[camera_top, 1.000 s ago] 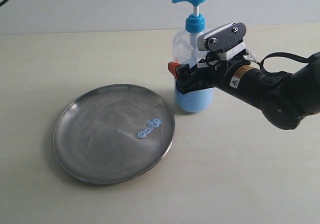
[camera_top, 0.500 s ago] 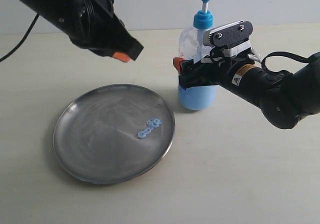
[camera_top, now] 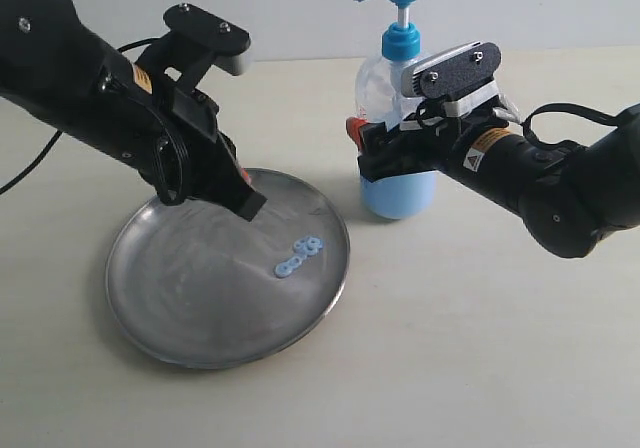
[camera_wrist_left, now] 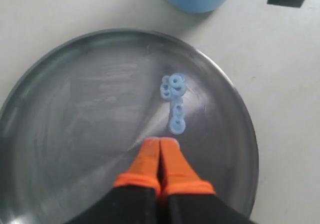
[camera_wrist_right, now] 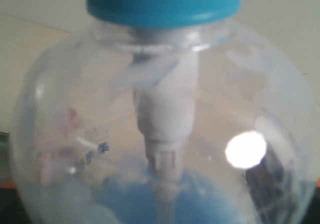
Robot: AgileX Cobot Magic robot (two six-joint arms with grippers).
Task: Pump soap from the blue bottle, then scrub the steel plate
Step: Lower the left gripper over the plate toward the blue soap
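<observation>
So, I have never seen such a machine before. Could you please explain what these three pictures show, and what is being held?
The black shapes are a robot's left arm and right arm, working over a table. One picture comes from a camera standing apart from the arms. The other two come from small cameras on the arms' wrists, so they look very close.

A steel plate lies on the table, with a few small, joined blue rings on it. A blue bottle stands beside the plate.

The right gripper holds the bottle by its body. The left gripper is shut and empty, with its orange tips well above the plate.
</observation>
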